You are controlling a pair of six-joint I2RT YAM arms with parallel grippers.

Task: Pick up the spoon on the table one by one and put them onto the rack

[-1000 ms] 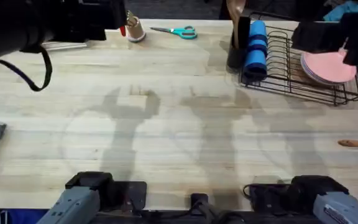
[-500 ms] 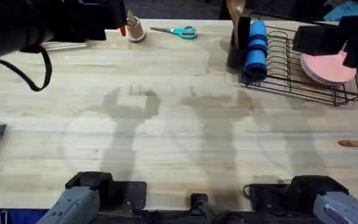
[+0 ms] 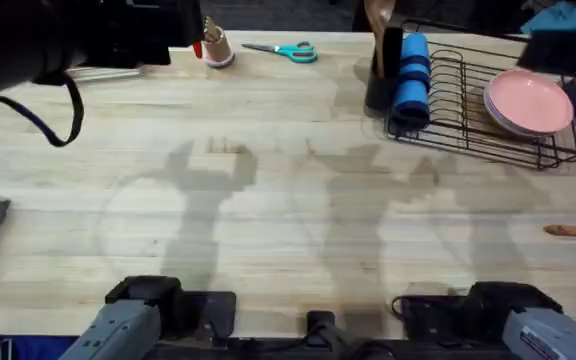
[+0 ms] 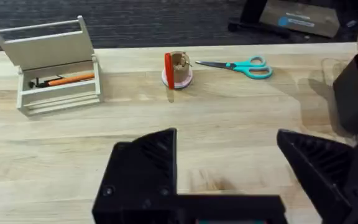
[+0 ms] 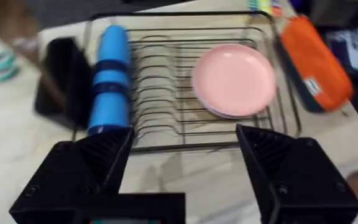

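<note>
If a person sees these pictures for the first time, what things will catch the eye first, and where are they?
The black wire rack at the table's far right draws the eye first, holding a bright blue bottle and pink plates. Next come the teal-handled scissors at the far edge, and one wooden spoon lying alone near the right edge of the table.

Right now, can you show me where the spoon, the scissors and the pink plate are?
spoon (image 3: 574, 231): overhead view, middle of its brown handle.
scissors (image 4: 254, 64): left wrist view, teal handle.
pink plate (image 5: 234, 79): right wrist view, centre of its face.
</note>
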